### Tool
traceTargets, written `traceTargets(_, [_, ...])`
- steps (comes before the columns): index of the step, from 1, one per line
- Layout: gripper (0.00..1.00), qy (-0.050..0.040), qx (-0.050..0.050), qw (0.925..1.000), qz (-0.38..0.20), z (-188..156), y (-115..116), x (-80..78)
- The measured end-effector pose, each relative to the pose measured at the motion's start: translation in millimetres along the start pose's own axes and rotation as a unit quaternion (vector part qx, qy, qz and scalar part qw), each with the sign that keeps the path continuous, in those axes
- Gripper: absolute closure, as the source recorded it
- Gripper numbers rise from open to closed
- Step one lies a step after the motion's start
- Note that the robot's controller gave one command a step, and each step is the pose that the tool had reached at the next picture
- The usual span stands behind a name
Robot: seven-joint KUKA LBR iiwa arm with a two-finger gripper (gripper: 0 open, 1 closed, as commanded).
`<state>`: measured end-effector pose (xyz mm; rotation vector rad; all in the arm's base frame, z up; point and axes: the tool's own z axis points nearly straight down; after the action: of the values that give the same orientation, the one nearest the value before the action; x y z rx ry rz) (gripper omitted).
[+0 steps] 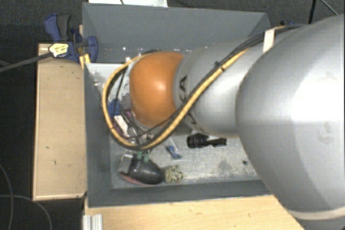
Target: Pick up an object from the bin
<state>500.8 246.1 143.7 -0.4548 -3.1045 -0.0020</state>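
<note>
My arm (259,99) reaches low into the bin (99,169), with its orange cover (153,86) over the left half. The claw (138,147) pokes out under that cover, toward the bin's left near corner. The cover hides too much of it, so I cannot tell whether it is wide or narrow, or whether anything is in it.

Nearest to it is a dark lump (143,172), lying in the left near corner just below the claw; whether they touch I cannot say. A speckled pebble (173,174) sits just beside the lump along the near wall. A blue scrap (172,151) and a black cylinder (206,141) lie toward the middle of the floor, partly under the arm.

As I judge it, the reach is made but the pick is not: nothing is visibly raised off the floor. Closing on a thing, likely the lump, and lifting it clear are both left to do.
</note>
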Motion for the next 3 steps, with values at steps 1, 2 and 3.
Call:
traceTargets(1, [0.00,-0.0037,-0.001,0.9947,0.103,13.7,8.2,-71.3])
traceTargets(2, [0.00,-0.0036,-0.002,0.9805,0.197,10.5,20.2,-71.1])
traceTargets(3, [0.00,-0.0016,0.001,0.9504,0.311,75.0,17.5,-65.0])
